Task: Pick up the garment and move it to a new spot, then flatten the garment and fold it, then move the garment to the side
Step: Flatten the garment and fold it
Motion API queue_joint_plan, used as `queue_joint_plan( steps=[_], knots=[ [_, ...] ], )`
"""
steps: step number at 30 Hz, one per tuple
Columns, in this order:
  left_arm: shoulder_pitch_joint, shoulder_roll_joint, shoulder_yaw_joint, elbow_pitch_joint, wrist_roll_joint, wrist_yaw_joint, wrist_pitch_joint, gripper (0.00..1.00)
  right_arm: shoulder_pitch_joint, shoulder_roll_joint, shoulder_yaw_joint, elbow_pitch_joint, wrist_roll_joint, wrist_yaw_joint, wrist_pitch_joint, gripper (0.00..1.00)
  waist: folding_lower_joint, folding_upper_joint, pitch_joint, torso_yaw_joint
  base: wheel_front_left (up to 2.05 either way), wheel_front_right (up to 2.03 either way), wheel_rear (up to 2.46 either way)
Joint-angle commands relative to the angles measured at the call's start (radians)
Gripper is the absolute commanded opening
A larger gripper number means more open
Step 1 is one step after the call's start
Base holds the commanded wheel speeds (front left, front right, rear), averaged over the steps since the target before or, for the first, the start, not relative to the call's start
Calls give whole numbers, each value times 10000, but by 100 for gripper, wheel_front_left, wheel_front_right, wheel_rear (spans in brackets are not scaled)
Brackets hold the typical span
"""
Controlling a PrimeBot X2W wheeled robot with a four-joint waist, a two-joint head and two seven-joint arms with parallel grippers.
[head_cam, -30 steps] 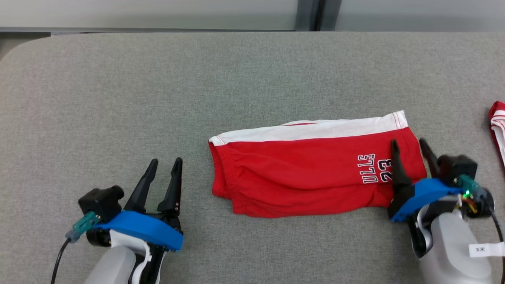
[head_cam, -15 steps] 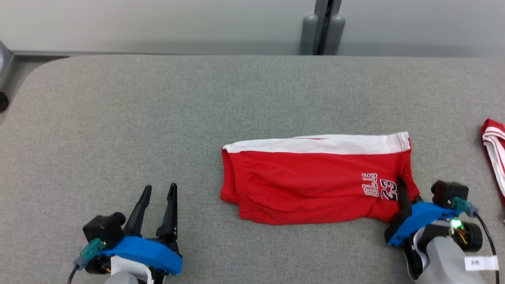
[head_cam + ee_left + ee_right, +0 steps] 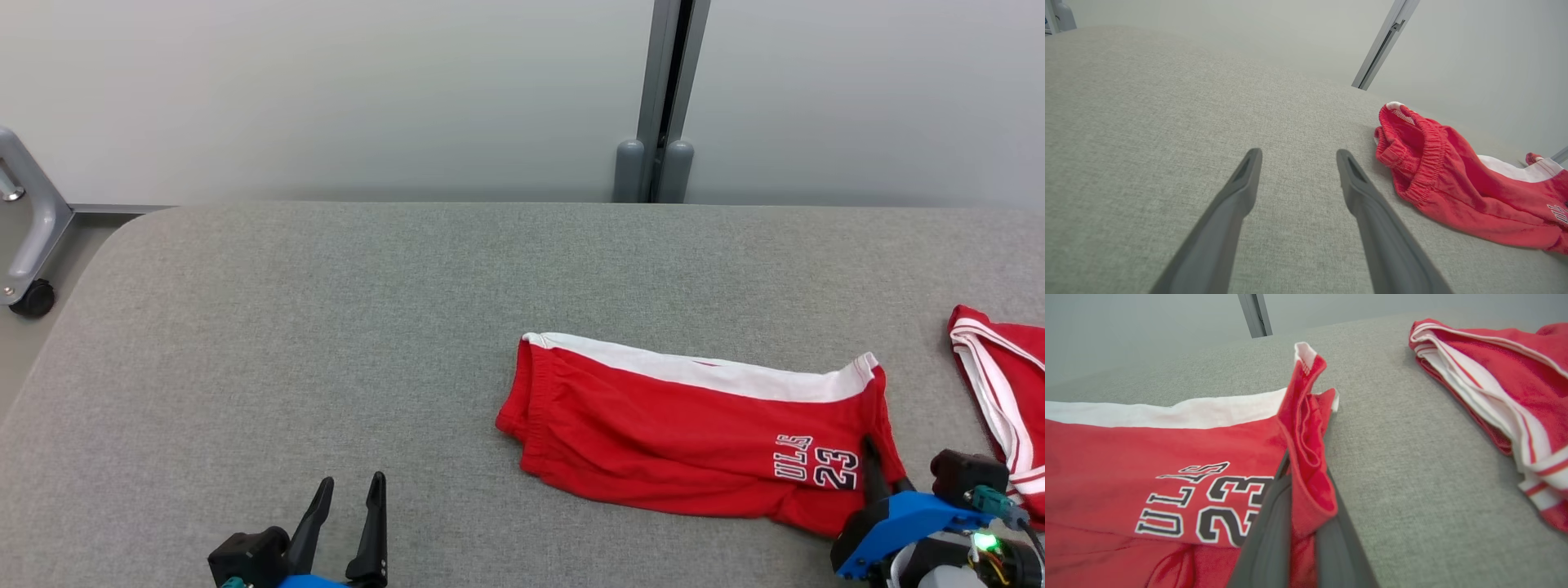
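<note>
Far to the left of the red shorts (image 3: 669, 425), beyond the rounded corner of the counter (image 3: 326, 327), stands a gray frame (image 3: 33, 220) on a black wheel (image 3: 33, 299). Closer to the shorts, but well apart from their left end, the left gripper (image 3: 352, 480) sits low over the bare gray cloth of the counter. Its jaws are parted and hold nothing. The shorts lie folded and mostly flat on the counter between the two grippers. A white band runs along their far edge, the elastic waist is bunched at the left end, and the number "23" is printed near the right end. Behind them a gray post (image 3: 665, 98) rises against the pale wall (image 3: 326, 90). At the shorts' right end, the right gripper (image 3: 880, 467) has its jaws closed on the hem corner. Red cloth is pinched between its dark fingers (image 3: 1269, 539), and the corner stands up off the counter in a ridge. Right of the shorts and not touching them lies a second garment (image 3: 1000, 392), red with white stripes.
</note>
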Motion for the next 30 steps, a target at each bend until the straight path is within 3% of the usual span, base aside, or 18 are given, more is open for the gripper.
queue_joint_plan(
  steps=[1,8,14,20,21,22,23,27,30],
  knots=[
    [86,-60,40,-10,71,27,-21,100,38,-116,-8,-273,-106,-7,-34,0,1,0,-20,21,0,0,0],
    [-66,-82,-92,48,3,27,-21,100,-523,28,842,-1764,85,-4,-35,0,1,0,187,285,0,0,0],
    [-176,-90,-299,164,-128,27,-21,100,-836,70,3188,-2576,1314,-4,-36,0,1,0,211,704,0,0,0],
    [-255,-17,-434,314,-213,27,-21,100,-1173,53,5514,-2134,2334,-4,-35,0,1,0,287,1274,0,0,0],
    [-277,-12,-475,334,-229,27,-21,100,-1196,51,5836,-1974,2542,-4,-36,14,1,0,305,1372,0,0,0],
    [-305,10,-490,365,-239,27,-21,100,-1193,49,6154,-1773,2723,-4,-32,51,1,0,314,1451,0,0,0],
    [-335,28,-490,382,-249,27,-20,100,-1240,46,6513,-1621,2850,-4,-6,100,1,0,324,1508,0,0,0],
    [-376,87,-422,416,-212,27,-21,100,-1336,47,7751,-1746,3696,-4,-26,100,1,0,323,1569,0,0,0],
    [-383,122,-225,368,-96,27,-20,100,-1304,44,8057,-2131,3880,-4,-34,100,1,0,273,1377,0,0,0]
  ],
)
